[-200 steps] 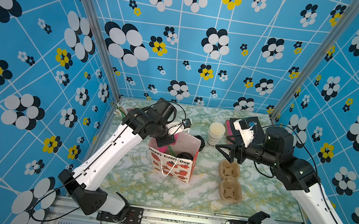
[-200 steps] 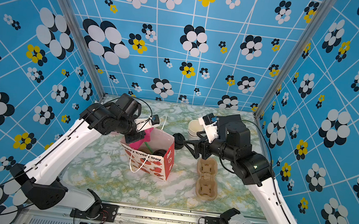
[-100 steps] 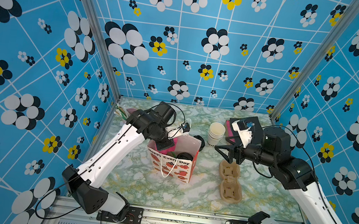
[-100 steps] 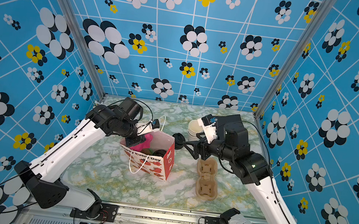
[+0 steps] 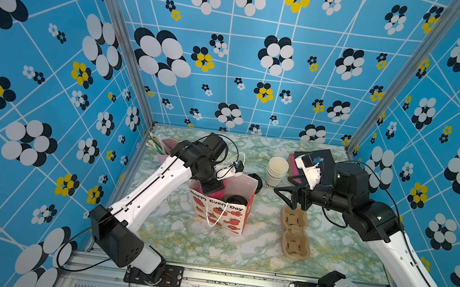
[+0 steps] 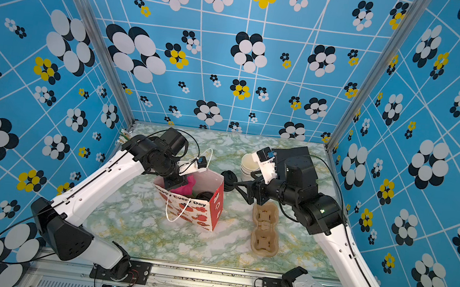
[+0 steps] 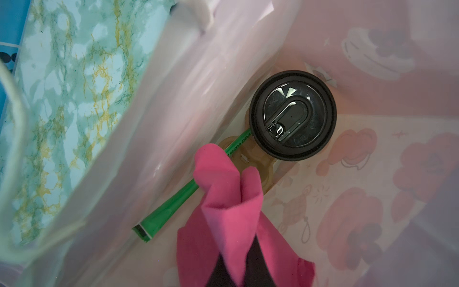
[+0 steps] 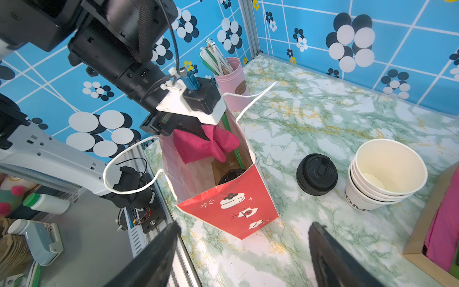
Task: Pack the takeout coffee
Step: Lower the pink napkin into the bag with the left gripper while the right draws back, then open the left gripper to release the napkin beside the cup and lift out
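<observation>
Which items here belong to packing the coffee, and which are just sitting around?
In the job: takeout coffee, gift bag holding it, pink napkin in the left gripper, green wrapped straw.
Lying about: stack of lidless cups, loose black lids, empty cup carrier, pink straw holder.

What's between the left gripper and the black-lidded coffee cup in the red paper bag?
Only the pink napkin clamped in the left gripper hangs between them, in the red paper bag's mouth; a green stick packet leans beside the black-lidded cup.
</observation>
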`<state>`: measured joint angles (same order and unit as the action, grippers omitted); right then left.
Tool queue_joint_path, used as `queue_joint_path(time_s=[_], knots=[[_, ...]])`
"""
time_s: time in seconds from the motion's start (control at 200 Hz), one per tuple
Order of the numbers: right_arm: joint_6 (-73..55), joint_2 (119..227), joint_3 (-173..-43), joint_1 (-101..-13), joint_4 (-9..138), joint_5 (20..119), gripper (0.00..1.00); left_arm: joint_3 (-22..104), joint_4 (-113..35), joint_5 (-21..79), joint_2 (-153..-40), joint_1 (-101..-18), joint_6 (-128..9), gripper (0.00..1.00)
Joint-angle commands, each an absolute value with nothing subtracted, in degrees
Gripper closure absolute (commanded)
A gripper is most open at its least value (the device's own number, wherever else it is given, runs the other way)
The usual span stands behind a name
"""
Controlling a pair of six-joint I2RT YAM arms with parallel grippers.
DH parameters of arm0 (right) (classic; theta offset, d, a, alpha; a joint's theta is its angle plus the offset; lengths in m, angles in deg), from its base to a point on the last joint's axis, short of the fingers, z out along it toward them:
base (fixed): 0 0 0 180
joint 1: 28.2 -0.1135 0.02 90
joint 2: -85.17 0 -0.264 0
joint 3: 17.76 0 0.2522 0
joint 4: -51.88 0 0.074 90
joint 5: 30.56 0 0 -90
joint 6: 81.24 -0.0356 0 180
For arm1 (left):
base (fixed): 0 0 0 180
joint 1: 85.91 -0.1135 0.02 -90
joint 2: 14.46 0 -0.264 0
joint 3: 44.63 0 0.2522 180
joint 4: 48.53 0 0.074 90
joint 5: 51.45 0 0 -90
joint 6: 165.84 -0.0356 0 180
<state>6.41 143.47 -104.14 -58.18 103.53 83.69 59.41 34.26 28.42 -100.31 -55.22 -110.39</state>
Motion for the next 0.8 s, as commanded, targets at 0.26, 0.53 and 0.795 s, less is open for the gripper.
queue_joint_path(time_s=[0.26, 0.53, 0.795], knots=[[5.7, 144.1, -102.7, -58.4, 103.4, 83.6, 0.16, 57.0, 34.1, 27.8, -103.3, -55.8, -110.6, 1.0], [5.6, 144.3, -102.5, -58.3, 103.6, 83.7, 0.16, 57.0, 34.3, 28.3, -104.3, -55.8, -110.0, 0.92], [5.6, 144.4, -102.4, -58.3, 103.7, 83.7, 0.16, 60.8, 35.1, 26.5, -103.9, -55.8, -108.3, 0.62]])
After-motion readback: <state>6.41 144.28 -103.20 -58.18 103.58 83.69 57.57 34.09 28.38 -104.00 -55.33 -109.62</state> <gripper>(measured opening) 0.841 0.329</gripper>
